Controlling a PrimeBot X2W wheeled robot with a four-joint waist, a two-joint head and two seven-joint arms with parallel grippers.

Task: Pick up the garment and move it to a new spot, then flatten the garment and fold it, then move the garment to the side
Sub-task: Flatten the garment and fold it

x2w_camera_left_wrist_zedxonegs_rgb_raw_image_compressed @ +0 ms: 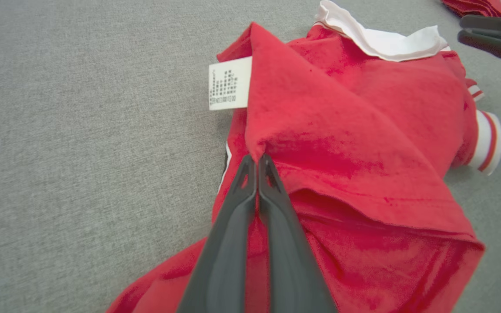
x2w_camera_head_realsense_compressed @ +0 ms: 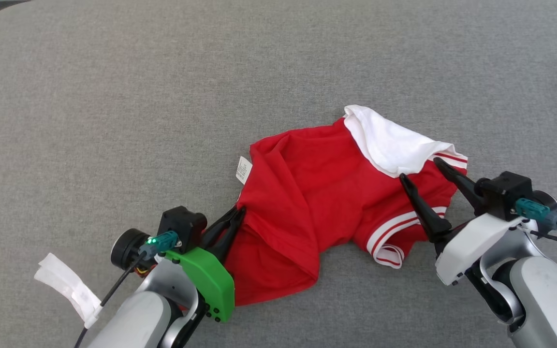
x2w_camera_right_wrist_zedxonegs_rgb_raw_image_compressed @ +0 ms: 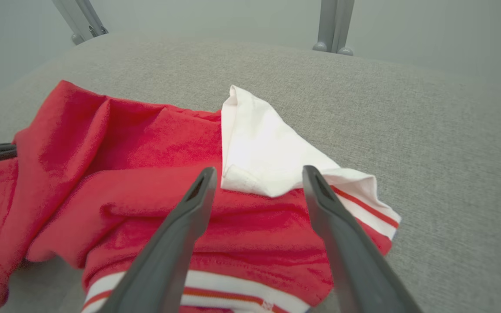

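Left gripper (x2w_camera_left_wrist_zedxonegs_rgb_raw_image_compressed: 257, 158) pinched shut on a raised red fold of the shirt (x2w_camera_head_realsense_compressed: 307, 193), just beside its label (x2w_camera_head_realsense_compressed: 243, 170). Right gripper (x2w_camera_head_realsense_compressed: 418, 169) spread open, one finger either side of the white collar's (x2w_camera_head_realsense_compressed: 389, 145) near edge; contact unclear. A red pile (x2w_camera_left_wrist_zedxonegs_rgb_raw_image_compressed: 476, 6) sits well apart. Both forearms angle inward from the near side; shirt lies crumpled on the grey table (x2w_camera_head_realsense_compressed: 114, 96) between them.

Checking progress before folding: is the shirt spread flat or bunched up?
Bunched up. The shirt lies in overlapping creased folds, one ridge raised, its white collar flopped across the red.
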